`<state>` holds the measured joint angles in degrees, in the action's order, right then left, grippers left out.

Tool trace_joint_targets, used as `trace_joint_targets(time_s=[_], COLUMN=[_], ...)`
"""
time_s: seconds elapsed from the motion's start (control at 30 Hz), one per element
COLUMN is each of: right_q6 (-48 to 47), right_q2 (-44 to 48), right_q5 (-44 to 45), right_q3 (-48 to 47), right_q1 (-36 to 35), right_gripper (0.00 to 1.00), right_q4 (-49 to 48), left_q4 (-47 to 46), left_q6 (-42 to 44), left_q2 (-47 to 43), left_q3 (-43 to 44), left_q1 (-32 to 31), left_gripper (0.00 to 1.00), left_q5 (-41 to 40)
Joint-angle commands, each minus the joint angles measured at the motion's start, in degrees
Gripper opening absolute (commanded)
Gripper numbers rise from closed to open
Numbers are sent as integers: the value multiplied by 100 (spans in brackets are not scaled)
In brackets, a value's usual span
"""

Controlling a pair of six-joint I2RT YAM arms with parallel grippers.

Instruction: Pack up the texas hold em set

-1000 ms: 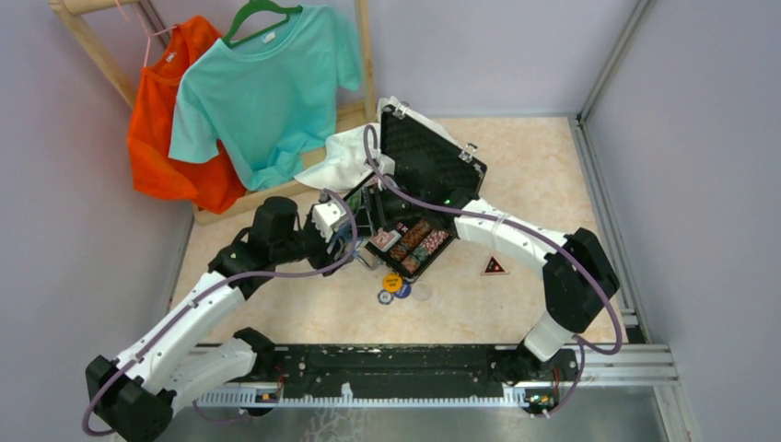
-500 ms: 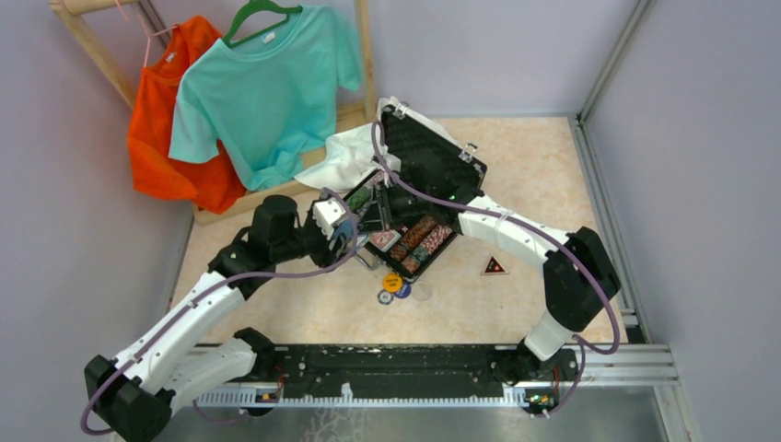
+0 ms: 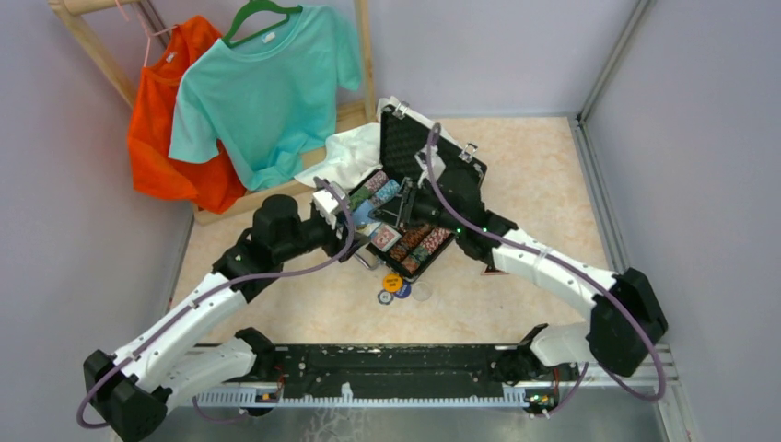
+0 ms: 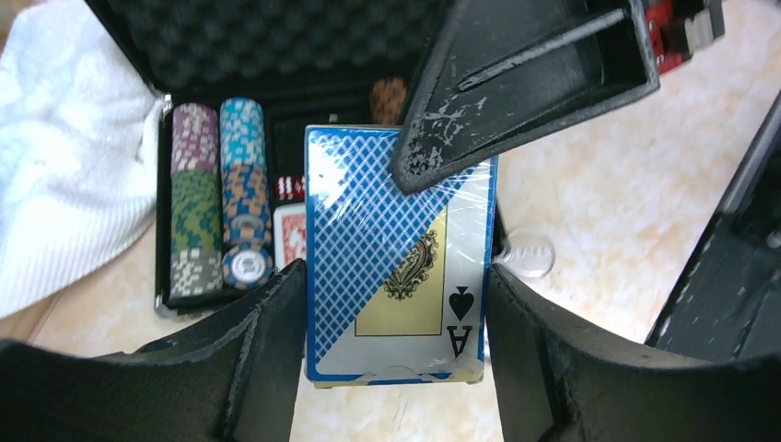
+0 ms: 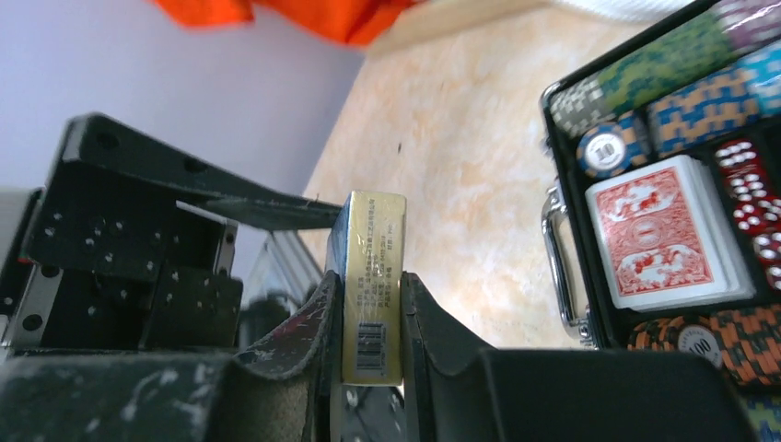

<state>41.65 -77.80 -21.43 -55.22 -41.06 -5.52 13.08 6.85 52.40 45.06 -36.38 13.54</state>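
CHANGE: right gripper is moved up a little above black foam-lined hinged case, now clamped on faces of blue wrapped card deck; edges gripped by left gripper, above case's left side | MEANING: handover judged under way, deck unstowed | COUNT: decks 2 (red card deck in case); round buttons 3 + clear disc 1 on floor

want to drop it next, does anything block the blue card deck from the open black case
Nothing visible does. The blue plastic-wrapped card deck, clamped by the left pincer and right pincer, hangs over the open black case; its slot is hidden.
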Motion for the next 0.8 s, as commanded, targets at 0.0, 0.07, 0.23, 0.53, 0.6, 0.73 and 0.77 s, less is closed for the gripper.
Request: trace_joint_targets(time_s=[0.0,0.07,0.23,0.53,0.6,0.73,0.77], right_q6=[527,731,808,970,966,807,742], right_q2=[956,1145,1052,998,1022,1085,1061], right_q5=[3016,3733,4213,3216,2770,1651,1303], right_q3=[800,1171,1387,1452,1400,1201,1087], right_q1=[214,218,231,262,291,406,446], right_gripper=[0,0,0,0,0,0,0], right_q4=[-229,-534,-802,-1169,-1085,-578,-370], left_q4=[-581,-603,-646,-991,-1001,-967,-962], left_q6=[-1127,-1299,-1372,-1363,-1334,-1259,-1240], left_q2=[-83,-33,-136,-36,24,29,2], left_q3=[-81,-99,-258,-591,-582,-551,-563], left_q1=[237,237,237,237,237,237,237], left_gripper=[48,48,48,39,33,24,24], left_q5=[-1414,-1274,-1382,-1093,-1069,-1030,-1026])
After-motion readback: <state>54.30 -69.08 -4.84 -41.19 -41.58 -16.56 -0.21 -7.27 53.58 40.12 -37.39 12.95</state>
